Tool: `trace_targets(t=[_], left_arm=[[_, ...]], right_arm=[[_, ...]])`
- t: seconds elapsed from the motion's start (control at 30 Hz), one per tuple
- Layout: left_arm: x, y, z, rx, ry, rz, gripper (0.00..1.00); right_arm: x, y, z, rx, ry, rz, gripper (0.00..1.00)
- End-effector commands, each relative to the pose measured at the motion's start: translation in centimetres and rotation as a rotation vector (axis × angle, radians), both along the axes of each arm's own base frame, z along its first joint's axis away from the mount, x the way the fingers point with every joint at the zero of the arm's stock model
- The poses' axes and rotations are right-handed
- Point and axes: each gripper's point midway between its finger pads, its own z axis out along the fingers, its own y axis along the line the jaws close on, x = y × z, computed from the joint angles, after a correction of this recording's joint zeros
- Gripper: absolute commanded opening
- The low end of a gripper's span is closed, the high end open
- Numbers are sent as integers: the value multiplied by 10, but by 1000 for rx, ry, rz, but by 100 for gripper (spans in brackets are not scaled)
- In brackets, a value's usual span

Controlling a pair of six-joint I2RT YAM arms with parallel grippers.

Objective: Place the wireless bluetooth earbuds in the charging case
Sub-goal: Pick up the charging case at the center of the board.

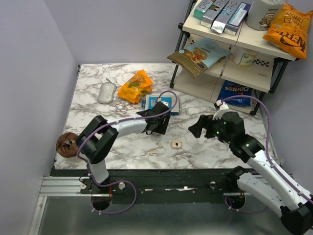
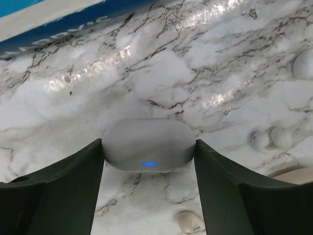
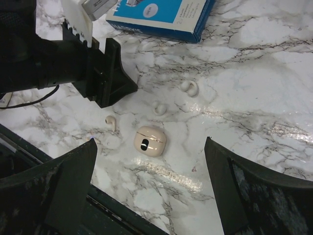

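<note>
The charging case [image 2: 146,139] sits pinched between the left claw [image 2: 149,149] fingers.

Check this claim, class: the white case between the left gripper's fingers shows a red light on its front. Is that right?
Not quite. The light on the charging case, which sits within the left gripper, is blue, not red. The left wrist view shows it.

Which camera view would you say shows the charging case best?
The left wrist view: the charging case fills the middle, close and sharp, inside the left gripper. In the top and right wrist views that gripper covers it.
</note>
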Motion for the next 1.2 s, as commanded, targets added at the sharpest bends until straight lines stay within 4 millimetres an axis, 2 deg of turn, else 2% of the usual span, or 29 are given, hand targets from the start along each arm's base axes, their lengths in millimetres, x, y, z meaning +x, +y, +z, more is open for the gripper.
trace_targets(t=[0.0, 0.03, 0.1, 0.13, 0.2, 0.23, 0.27, 0.3, 0.33, 0.37, 0.4, 0.43, 0.47, 0.5, 0.63, 0.67, 0.73, 0.8, 0.93, 1.17], left_arm=[[5, -10, 44, -146, -133, -32, 21], [7, -13, 62, -189, -179, -38, 21], [7, -13, 74, -243, -236, -43, 18], [5, -16, 91, -295, -272, -60, 18], [1, -19, 99, -361, -323, -80, 18], [-5, -23, 114, -413, -362, -121, 17], [-10, -23, 114, -449, -404, -137, 16], [-17, -25, 119, -475, -439, -160, 16], [-23, -25, 134, -520, -498, -184, 14], [-37, -27, 133, -574, -571, -268, 7], [-45, -25, 141, -614, -643, -304, 6], [-64, -30, 153, -678, -711, -379, 3], [-75, -21, 160, -718, -836, -413, 0], [-81, -19, 164, -731, -877, -430, 0], [-101, -21, 163, -681, -957, -556, 0], [-106, -24, 162, -675, -952, -577, 0], [-105, -21, 166, -621, -1002, -591, 0], [-108, -20, 164, -587, -1017, -610, 0], [-107, -15, 171, -513, -1087, -621, 0], [-106, -15, 168, -420, -1091, -650, 0]], right_arm=[[3, -2, 24, 27, -28, -32, 100], [5, -2, 29, 33, -35, -42, 100], [7, -2, 32, 37, -34, -50, 100], [8, -1, 33, 41, -33, -54, 100], [11, 1, 36, 57, -35, -59, 100], [11, 2, 37, 65, -37, -57, 100], [13, 6, 39, 81, -53, -42, 100], [9, 13, 40, 100, -48, 0, 100], [8, 16, 40, 85, -64, 36, 100], [7, 21, 41, 88, -65, 67, 100], [4, 27, 41, 87, -64, 118, 100], [4, 29, 40, 86, -59, 131, 100], [3, 31, 41, 86, -60, 148, 100], [1, 35, 45, 91, -65, 179, 99], [-1, 45, 41, 29, -21, 242, 99], [-6, 46, 33, -3, 22, 254, 98], [-10, 55, 36, -44, 23, 296, 98], [-15, 60, 26, -86, 69, 322, 98], [-27, 73, 26, -83, 80, 393, 98], [-31, 95, 42, -68, 45, 450, 98]])
